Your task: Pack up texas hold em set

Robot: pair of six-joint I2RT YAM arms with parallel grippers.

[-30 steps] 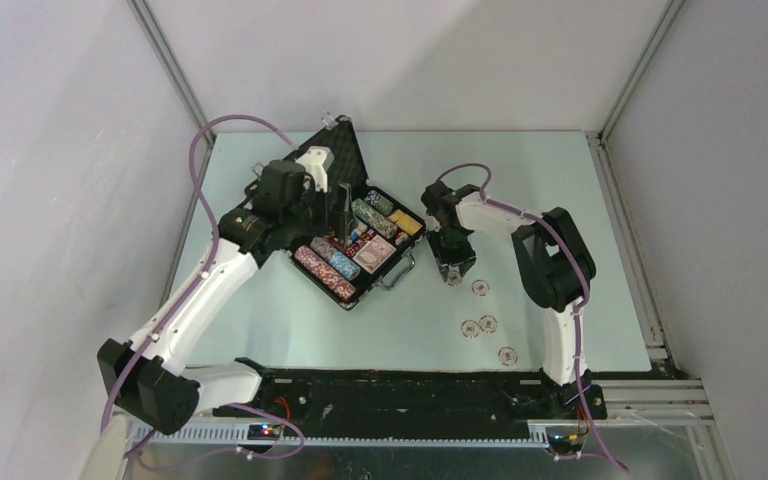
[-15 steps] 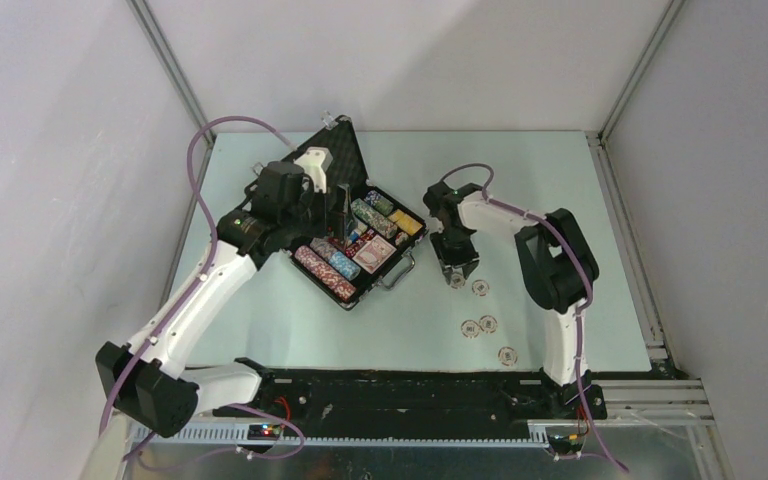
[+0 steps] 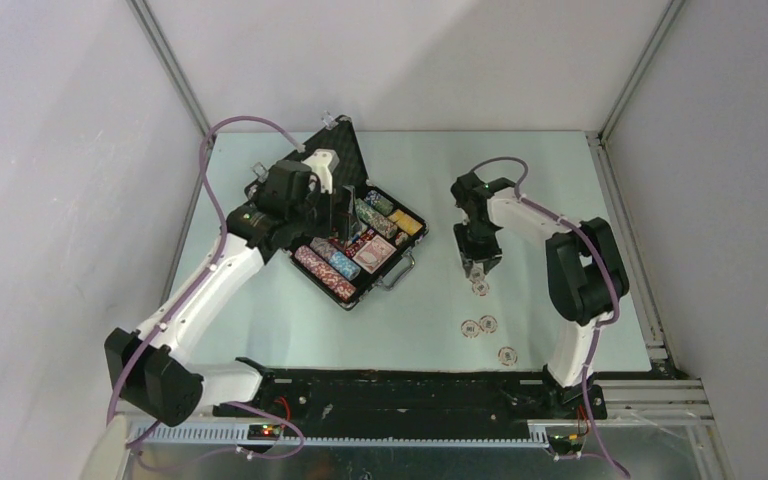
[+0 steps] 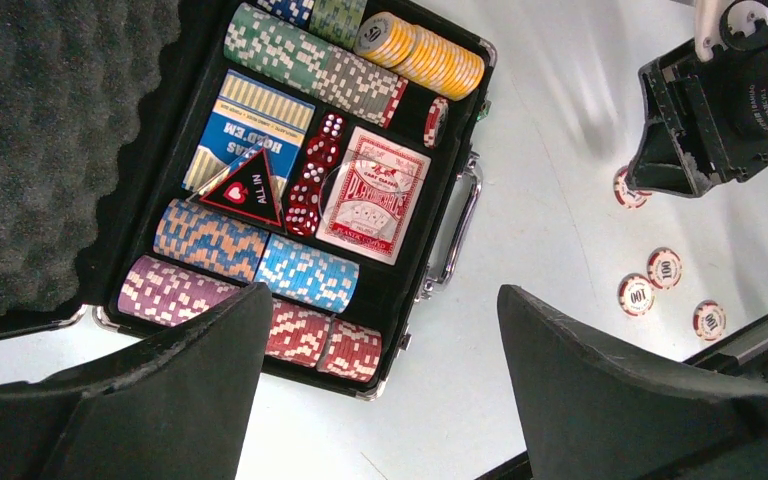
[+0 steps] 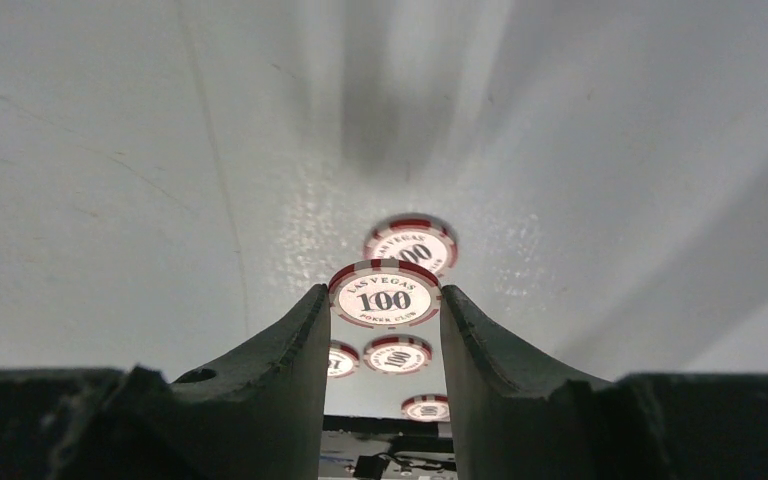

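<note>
On the desk (image 3: 560, 180) the case (image 4: 60, 130) lies open at left under my left tool (image 4: 382, 295), spread wide over its packed chips (image 4: 305, 275), while the right wrist view shows my right tool (image 5: 385, 300) pinching a 100 chip (image 5: 385, 296), loose chips (image 5: 398, 353) lying beyond.

A finger (image 4: 140, 400) of the left claw (image 4: 382, 295) covers part of the front chip row (image 4: 325, 340) — the foam lid (image 4: 40, 130) runs off the picture's edge. Overhead, lettering on the loose chips (image 3: 488, 322) is too small to read.
</note>
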